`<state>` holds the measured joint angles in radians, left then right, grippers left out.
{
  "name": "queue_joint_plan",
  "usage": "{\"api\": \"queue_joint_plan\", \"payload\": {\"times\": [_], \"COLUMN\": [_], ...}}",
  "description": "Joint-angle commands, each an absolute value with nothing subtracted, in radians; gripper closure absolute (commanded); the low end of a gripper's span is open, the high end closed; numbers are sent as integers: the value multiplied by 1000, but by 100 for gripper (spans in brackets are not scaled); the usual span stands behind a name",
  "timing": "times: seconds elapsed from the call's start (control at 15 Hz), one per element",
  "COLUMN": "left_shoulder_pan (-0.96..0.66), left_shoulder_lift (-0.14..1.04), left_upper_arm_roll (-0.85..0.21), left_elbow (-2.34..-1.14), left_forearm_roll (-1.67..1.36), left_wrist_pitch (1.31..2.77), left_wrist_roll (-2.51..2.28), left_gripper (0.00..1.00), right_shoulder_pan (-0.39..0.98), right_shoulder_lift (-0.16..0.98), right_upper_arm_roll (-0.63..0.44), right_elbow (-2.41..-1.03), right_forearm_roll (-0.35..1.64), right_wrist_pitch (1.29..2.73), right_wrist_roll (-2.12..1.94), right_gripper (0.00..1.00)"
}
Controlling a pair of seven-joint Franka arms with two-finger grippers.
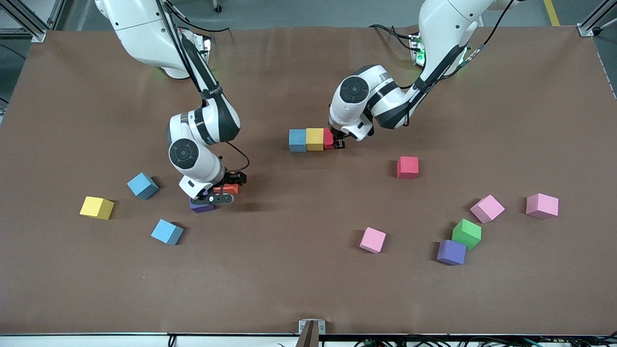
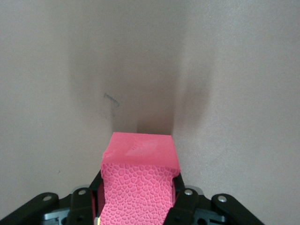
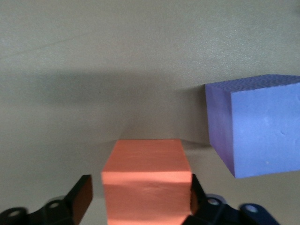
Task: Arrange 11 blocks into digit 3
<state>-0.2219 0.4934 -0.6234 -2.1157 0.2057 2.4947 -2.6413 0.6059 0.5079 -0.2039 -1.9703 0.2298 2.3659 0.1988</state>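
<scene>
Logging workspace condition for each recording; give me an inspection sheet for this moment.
Surface: brown table cover, bare between blocks.
Job's things: blue block, yellow block and red block touch in a row; others lie scattered, such as a pink block.
Clutter: nothing seen.
Grippers: left gripper shut on the red block at the row's end; right gripper with fingers open astride an orange block, beside a purple block.
Cables: black cable loops at the right arm's wrist.
Surroundings: metal frame post at a table corner.
</scene>
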Motion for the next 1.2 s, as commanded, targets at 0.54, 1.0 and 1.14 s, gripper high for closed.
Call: {"api": "queue_joint_plan", "payload": {"times": [0.54, 1.0, 1.14], "left_shoulder_pan": [-225, -221, -218], "left_shoulder_lift": [486, 457, 404], "left_upper_arm_roll": [-624, -632, -643], "left_elbow": [-2134, -2131, -2135], "left_forearm_roll": [248, 253, 253], "left_wrist_pitch": [2516, 2504, 2499], "left_wrist_roll": [-2648, -2648, -2652], "left_gripper": [0, 0, 0], "right_shoulder_pan": [607, 765, 811], "right_shoulder_lift": [514, 598, 643], "right_upper_arm_roll": [-190, -192, -190], "right_elbow": [-1896, -1741, -1692], "right_forearm_roll": [252, 259, 259], "right_wrist_pitch": [2320, 2304, 2310], "right_wrist_roll": [101, 369, 461], "right_gripper": [63, 63, 63]}}
